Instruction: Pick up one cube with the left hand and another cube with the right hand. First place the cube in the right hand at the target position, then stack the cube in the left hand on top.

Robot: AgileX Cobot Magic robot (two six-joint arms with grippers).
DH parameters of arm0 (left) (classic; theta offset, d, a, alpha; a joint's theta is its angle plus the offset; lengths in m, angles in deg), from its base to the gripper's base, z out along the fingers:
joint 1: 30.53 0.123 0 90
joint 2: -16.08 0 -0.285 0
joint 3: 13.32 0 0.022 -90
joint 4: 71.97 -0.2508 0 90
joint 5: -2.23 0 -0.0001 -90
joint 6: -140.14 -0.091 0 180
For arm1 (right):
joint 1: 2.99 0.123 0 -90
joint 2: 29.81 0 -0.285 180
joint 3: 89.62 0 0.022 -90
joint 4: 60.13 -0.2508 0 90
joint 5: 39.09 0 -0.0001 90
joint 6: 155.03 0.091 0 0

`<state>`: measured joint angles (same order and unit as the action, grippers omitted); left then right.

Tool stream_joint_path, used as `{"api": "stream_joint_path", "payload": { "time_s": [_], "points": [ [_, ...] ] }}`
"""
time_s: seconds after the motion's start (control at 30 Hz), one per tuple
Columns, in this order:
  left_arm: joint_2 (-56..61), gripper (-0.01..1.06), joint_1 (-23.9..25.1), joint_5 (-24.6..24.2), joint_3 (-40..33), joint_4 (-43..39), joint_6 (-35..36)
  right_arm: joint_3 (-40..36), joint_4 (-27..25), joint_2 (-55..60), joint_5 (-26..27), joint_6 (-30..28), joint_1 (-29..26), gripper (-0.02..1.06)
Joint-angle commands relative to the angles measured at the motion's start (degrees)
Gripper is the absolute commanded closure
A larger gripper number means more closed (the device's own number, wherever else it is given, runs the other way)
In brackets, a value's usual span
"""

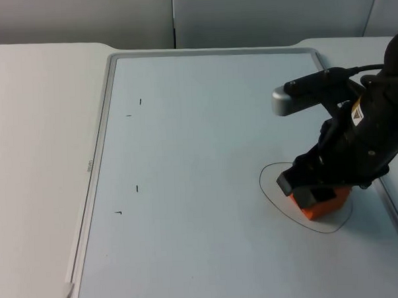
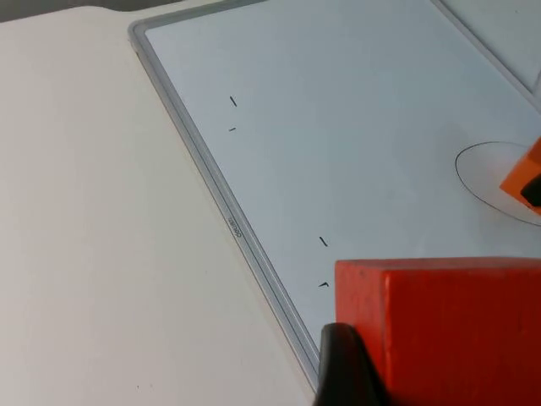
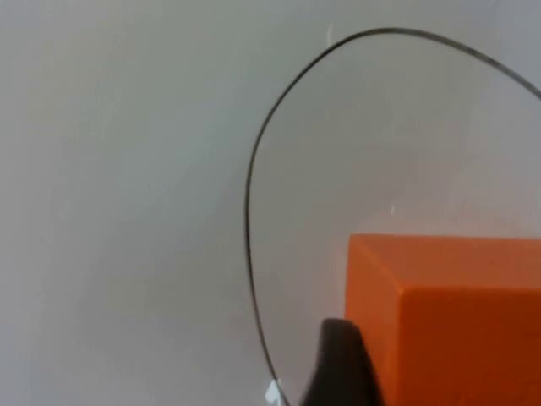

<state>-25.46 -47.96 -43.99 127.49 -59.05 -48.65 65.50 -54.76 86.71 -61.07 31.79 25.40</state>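
A framed whiteboard covers the table; the right gripper is letting go of an orange cube, and the left clenches a red one

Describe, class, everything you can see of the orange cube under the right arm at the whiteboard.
The orange cube is a plain, matte block with sharp edges and flat faces, no markings. It is low down at the whiteboard, inside the hand-drawn black oval, near its far side. The right pincer stands over it with black fingers against its top and sides, hiding much of it. Whether it rests on the board or is just above cannot be told.
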Motion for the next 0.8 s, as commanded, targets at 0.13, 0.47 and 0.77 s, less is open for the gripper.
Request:
{"api": "stream_joint_path", "payload": {
  "time_s": [0.13, 0.47, 0.77],
  "points": [
    [0.4, 0.71, -0.4, 1.4, -0.2, 0.3, 0.2, 1.5, -1.3, 0.5, -0.1, 0.2, 0.3, -0.01],
    [0.4, 0.71, -0.4, 1.9, -0.1, 0.3, -0.3, 6.6, -1.2, -13.3, -6.3, 0.0, 0.8, -0.01],
    [-1.7, 0.71, -0.4, 4.6, 0.4, 11.8, -12.7, 11.5, -0.7, -42.8, -6.4, -5.9, 8.7, 0.0]
  ]
}}
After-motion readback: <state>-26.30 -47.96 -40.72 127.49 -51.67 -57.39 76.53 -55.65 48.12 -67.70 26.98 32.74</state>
